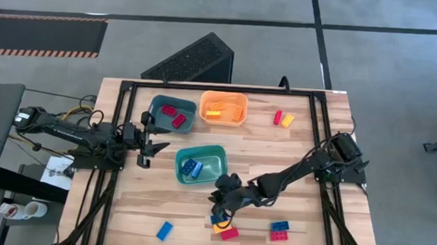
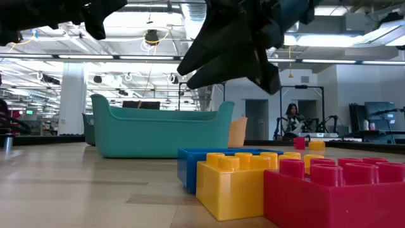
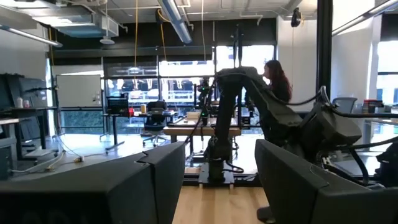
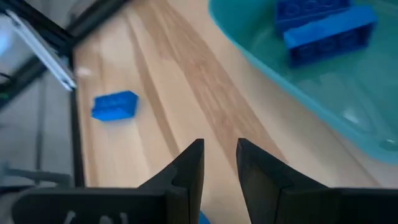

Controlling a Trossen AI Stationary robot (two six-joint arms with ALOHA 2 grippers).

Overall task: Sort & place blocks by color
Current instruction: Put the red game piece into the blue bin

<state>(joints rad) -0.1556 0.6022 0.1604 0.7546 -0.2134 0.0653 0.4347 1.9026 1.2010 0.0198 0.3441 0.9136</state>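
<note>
The right gripper (image 1: 219, 206), fingers a narrow gap apart and empty, hovers over the blue, yellow and red blocks (image 1: 225, 228) at the table's six o'clock. The pick-up looks next: drop, clench on the blue block (image 2: 202, 166), carry to the teal tray (image 1: 218, 154) at the centre. The left gripper (image 1: 146, 142) waits, released, at nine o'clock.

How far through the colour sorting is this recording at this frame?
Roughly half done. Two red blocks lie in the dark teal tray, yellow blocks in the orange tray, two blue blocks in the lighter teal tray. The right gripper hovers empty, its fingers slightly apart, over the blue, yellow and red cluster. Loose: a lone blue block, a blue-red pair, a red-yellow pair.
</note>
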